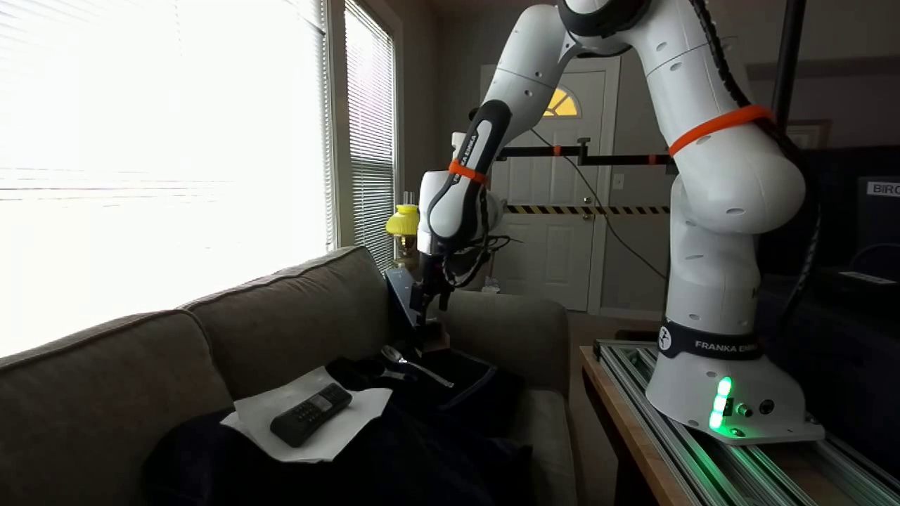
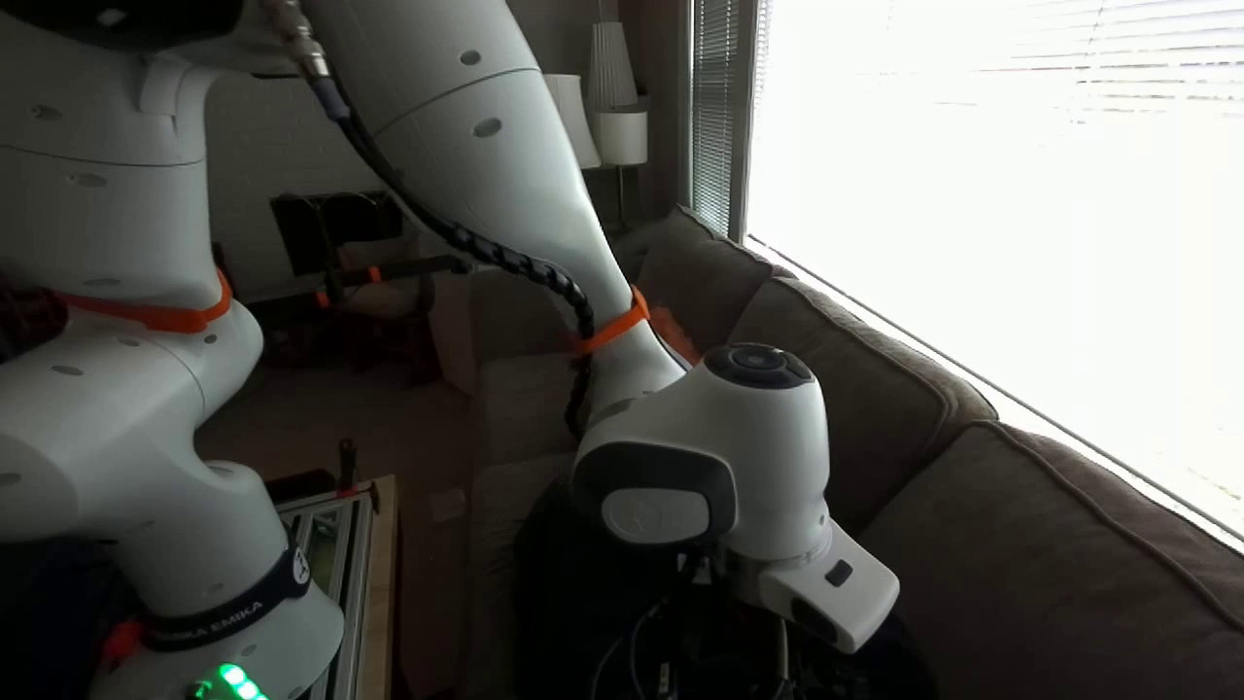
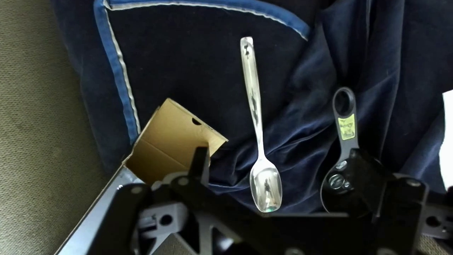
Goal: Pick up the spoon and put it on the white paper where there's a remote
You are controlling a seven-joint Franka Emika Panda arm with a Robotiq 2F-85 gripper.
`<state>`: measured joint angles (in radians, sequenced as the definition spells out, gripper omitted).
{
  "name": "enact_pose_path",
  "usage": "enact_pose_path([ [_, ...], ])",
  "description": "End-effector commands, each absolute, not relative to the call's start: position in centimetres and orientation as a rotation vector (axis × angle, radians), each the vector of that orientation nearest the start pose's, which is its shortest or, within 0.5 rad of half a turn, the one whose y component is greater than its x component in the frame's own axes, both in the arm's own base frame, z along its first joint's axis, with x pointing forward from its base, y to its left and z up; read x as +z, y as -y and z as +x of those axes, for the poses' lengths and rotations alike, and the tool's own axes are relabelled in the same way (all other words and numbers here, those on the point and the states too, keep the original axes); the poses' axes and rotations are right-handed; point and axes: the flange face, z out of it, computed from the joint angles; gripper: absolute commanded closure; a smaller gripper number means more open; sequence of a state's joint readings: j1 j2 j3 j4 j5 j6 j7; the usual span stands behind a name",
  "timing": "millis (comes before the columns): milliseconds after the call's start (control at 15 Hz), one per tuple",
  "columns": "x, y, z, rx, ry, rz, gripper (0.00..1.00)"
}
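Observation:
A shiny metal spoon lies on the dark blue cloth, its handle pointing up in the wrist view. In an exterior view the spoon rests just below my gripper. From the wrist, my gripper stands open with its fingers wide apart. The spoon's bowl shows in the gap between them, lower down and untouched as far as I can see. The white paper lies on the cloth with the black remote on top. Only an edge of that paper enters the wrist view at right.
A dark round-headed utensil with a yellow label lies beside the spoon, partly behind a finger. An open cardboard box stands on the other side, near the other finger. The couch backrest and armrest border the cloth.

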<state>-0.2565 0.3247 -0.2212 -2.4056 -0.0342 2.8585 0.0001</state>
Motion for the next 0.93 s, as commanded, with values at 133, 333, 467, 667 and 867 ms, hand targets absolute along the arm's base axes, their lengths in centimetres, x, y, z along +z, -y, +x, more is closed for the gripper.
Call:
enact_pose_path([
  [133, 14.7, 25.3, 48.1, -0.177, -0.681, -3.195, 0.00],
  [333, 13.1, 26.6, 48.8, -0.141, -0.641, -3.227, 0.00],
  [467, 12.3, 26.9, 49.1, -0.115, -0.619, -3.233, 0.00],
  [667, 10.9, 27.0, 49.6, -0.121, -0.569, -3.240, 0.00],
  [867, 9.8, 27.4, 49.7, -0.090, -0.474, -3.270, 0.00],
])
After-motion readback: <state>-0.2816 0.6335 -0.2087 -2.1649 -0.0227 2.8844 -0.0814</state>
